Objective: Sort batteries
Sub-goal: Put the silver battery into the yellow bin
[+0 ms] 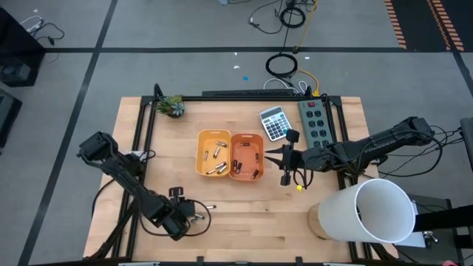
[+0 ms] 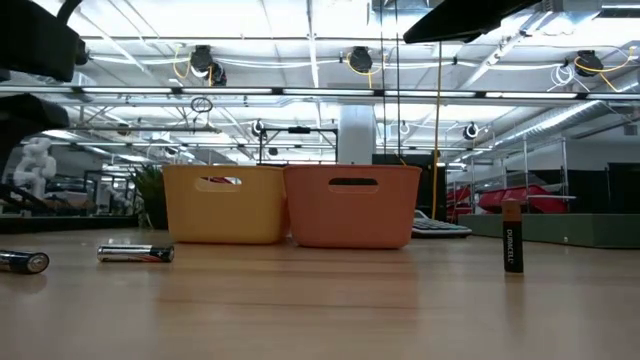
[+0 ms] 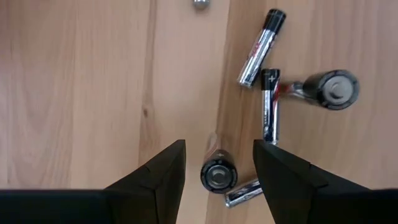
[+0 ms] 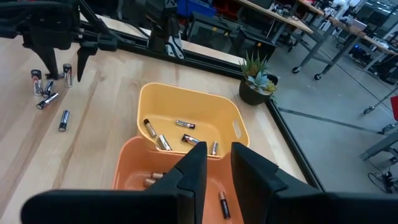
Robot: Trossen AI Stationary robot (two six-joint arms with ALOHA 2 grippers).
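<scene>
- While the left gripper (image 3: 217,163) hangs low over the near edge of the tabletop (image 1: 244,214), left of the middle, its fingers (image 3: 163,171) stand apart and hold nothing
- One upright battery (image 3: 218,175) stands directly between those fingers, touching neither, seen end-on from the left wrist
- Just beyond it on the wood lie more loose batteries (image 3: 268,106): two slim ones lying flat, a thicker one (image 3: 323,89) standing upright beside them, and another flat one (image 3: 244,193) beside the right-hand finger
- Over by the middle of the tabletop sit two trays side by side, touching: a yellow tray (image 1: 213,153) and an orange tray (image 1: 247,156)
- Several batteries lie flat in the yellow tray, pale and dark ones mixed (image 4: 188,140); a few more lie in the orange tray (image 4: 224,205)
- The right gripper (image 4: 216,163) hovers just to the right of the orange tray, its fingers drawn close with only a narrow gap, and nothing is seen between them
- A single dark battery (image 2: 512,236) with a copper top stands upright on the right part of the tabletop, apart from the trays
- A calculator (image 1: 275,123) and a power strip (image 1: 316,123) lie near the far right edge
</scene>
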